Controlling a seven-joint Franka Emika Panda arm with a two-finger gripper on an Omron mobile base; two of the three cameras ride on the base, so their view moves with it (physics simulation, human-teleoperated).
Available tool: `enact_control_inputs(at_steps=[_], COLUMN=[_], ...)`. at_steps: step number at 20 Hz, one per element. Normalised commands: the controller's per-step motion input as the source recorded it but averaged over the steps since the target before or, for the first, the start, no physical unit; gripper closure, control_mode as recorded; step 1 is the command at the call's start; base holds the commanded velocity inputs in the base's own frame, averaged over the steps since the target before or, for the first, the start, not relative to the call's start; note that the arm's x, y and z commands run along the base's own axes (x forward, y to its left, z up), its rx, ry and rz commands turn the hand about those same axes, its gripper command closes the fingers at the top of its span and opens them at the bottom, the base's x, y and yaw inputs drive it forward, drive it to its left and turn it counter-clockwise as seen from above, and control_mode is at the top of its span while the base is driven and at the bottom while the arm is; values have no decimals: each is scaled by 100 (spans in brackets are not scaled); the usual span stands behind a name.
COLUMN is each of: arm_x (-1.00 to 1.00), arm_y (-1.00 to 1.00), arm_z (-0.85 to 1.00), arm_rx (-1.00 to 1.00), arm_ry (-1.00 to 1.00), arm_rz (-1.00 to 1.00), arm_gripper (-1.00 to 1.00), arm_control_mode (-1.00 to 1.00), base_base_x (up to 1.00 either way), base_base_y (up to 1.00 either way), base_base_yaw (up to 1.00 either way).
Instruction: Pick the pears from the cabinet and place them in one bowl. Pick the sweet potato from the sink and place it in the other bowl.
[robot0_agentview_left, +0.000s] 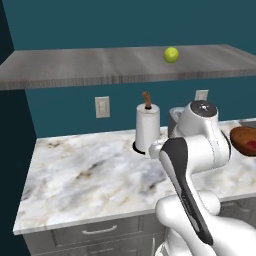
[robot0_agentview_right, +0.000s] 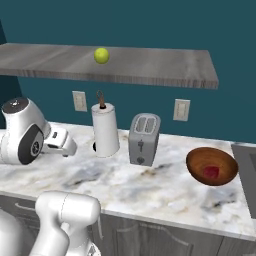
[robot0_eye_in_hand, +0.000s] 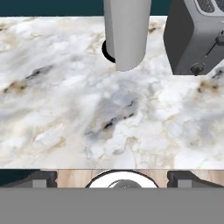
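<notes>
- A round yellow-green object (robot0_agentview_right: 101, 55) sits on the long grey wood-grain cabinet slab (robot0_agentview_right: 150, 67) high on the teal wall, toward the middle of the slab in the right base view and right of centre in the left base view (robot0_agentview_left: 171, 54).
- A dark red piece lies inside the deep dark reddish-brown wooden bowl (robot0_agentview_right: 200, 157), which stands on the marble counter (robot0_agentview_right: 150, 190) to the right of the toaster.
- The same bowl (robot0_agentview_left: 243, 141) shows at the right edge of the left base view, partly cut off by the frame.
- A dark grey edge at the far right of the right base view looks like the sink (robot0_agentview_right: 247, 175), just beside the bowl; its inside cannot be seen.
- The two-finger gripper (robot0_eye_in_hand: 112, 178) points down at bare white-and-grey marble, its dark finger tips (robot0_eye_in_hand: 39, 178) wide apart at the bottom corners of the hand view with nothing between them.
- In the hand view the counter (robot0_eye_in_hand: 109, 109) lies below the gripper, with the paper roll and toaster at the top edge.
- A white paper-towel roll on a stand with a brown top (robot0_agentview_right: 105, 129) stands upright near the wall, just left of a grey two-slot metal toaster (robot0_agentview_right: 144, 138).
- Two pale wall switch plates (robot0_agentview_right: 79, 101) are mounted on the wall under the slab.
- Grey drawer fronts with metal handles (robot0_agentview_left: 100, 230) run below the counter edge.
</notes>
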Motion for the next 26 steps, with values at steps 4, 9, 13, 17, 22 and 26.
enact_control_inputs(at_steps=[4,9,13,17,22,26], arm_x=[-56,-28,-6,0,0,-10], arm_y=[2,0,0,-2,-17,-28], arm_z=[14,70,89,80,69,71], arm_rx=[0,0,0,0,0,0], arm_ry=[-2,0,0,-4,-17,-14], arm_rz=[-6,-6,-3,0,2,13], arm_gripper=[-100,-100,-100,-100,-100,-100], arm_control_mode=[-100,-100,-100,-100,-100,-100], base_base_x=[0,0,0,0,0,0], base_base_y=[0,0,0,0,0,0], base_base_yaw=[0,0,0,0,0,0])
